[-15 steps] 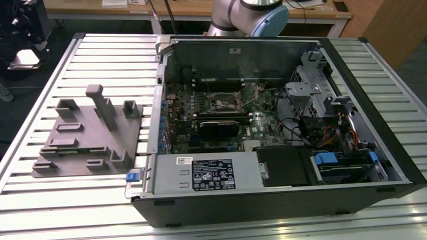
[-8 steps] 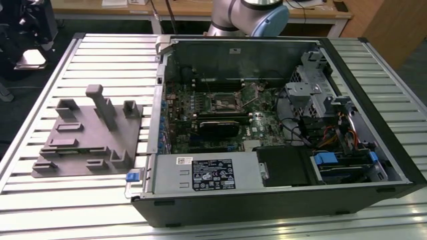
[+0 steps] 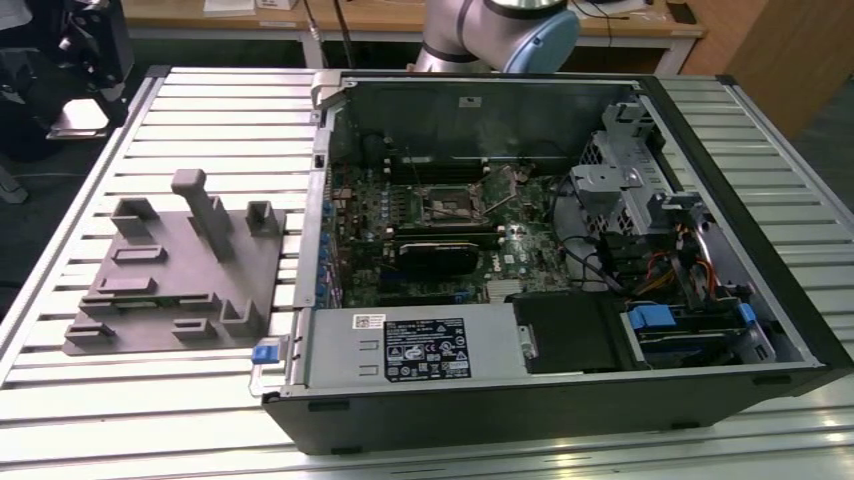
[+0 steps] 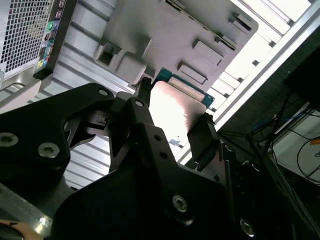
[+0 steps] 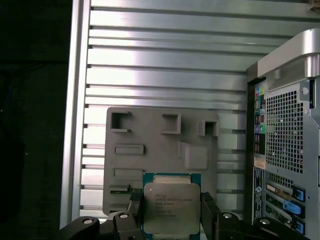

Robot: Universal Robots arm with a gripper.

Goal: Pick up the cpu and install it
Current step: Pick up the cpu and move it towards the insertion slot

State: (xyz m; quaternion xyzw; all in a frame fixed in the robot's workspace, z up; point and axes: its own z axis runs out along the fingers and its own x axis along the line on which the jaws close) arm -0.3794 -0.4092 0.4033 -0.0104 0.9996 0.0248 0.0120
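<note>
In both wrist views the cpu [image 5: 171, 207] [image 4: 176, 107], a flat square chip with a pale silver top and a green edge, sits between the black fingers [image 5: 207, 210] [image 4: 141, 97]. My gripper [image 5: 171, 214] [image 4: 172, 116] is shut on it, one finger on each of two opposite sides. The chip hangs well above the grey fixture [image 5: 160, 145] [image 3: 180, 270] that lies on the slatted table. The open computer case [image 3: 534, 250] holds the motherboard, with its square black-framed socket [image 3: 447, 205] near the board's middle.
A black block [image 3: 434, 255] lies on the board just below the socket. Cables and a drive cage [image 3: 641, 200] fill the case on the exterior view's right, a power supply [image 3: 414, 345] its near side. The case's rear panel [image 5: 285, 150] stands beside the fixture. The arm's base [image 3: 501, 30] rises behind the case.
</note>
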